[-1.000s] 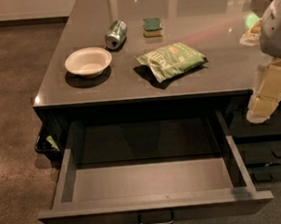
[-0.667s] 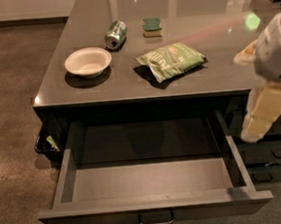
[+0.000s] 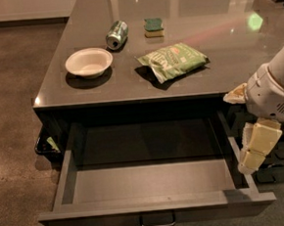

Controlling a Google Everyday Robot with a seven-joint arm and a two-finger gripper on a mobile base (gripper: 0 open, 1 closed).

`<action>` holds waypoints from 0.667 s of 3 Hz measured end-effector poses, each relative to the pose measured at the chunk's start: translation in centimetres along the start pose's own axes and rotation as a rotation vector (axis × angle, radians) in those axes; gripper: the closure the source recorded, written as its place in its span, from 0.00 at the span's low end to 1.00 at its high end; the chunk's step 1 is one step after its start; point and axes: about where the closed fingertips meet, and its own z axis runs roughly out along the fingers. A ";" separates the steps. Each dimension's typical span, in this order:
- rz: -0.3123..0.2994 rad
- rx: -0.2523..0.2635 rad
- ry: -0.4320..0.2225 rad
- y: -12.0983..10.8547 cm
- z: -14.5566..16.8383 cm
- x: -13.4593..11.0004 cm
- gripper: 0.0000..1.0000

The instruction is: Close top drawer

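Here's the top drawer (image 3: 152, 182), pulled far out from under the countertop (image 3: 224, 30) and filling the 6 o'clock part of the view. Its plain grey inside is bare, with nothing standing up to catch on the cabinet. The metal loop handle (image 3: 158, 220) sits dead centre on the front, right at the bottom edge.

The gripper (image 3: 250, 165) hangs at 4 o'clock, pointing downward just outside the drawer's right side wall, near the front corner. It is wide open. The white arm (image 3: 273, 95) reaches in from 3 o'clock. That looks to me like a set-up for a push: low, beside the drawer, where it can swing round to the front face. No contact with the drawer is visible.

On the countertop, well back from the edge and clear of the work, there is a white bowl (image 3: 89, 62) at 10 o'clock, a soda can (image 3: 117, 34) lying on its side at 11, a green sponge (image 3: 153, 27) at 12, and a green chip bag (image 3: 173, 61) near the middle.

My read is that closing hasn't begun. A push off-centre at that right corner could skew the drawer on its runners, so a press nearer the handle would run truer.
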 end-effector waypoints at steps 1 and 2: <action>0.000 0.000 0.000 0.0 0.0 0.0 0.00; -0.004 -0.008 0.009 1.8 0.8 0.3 0.00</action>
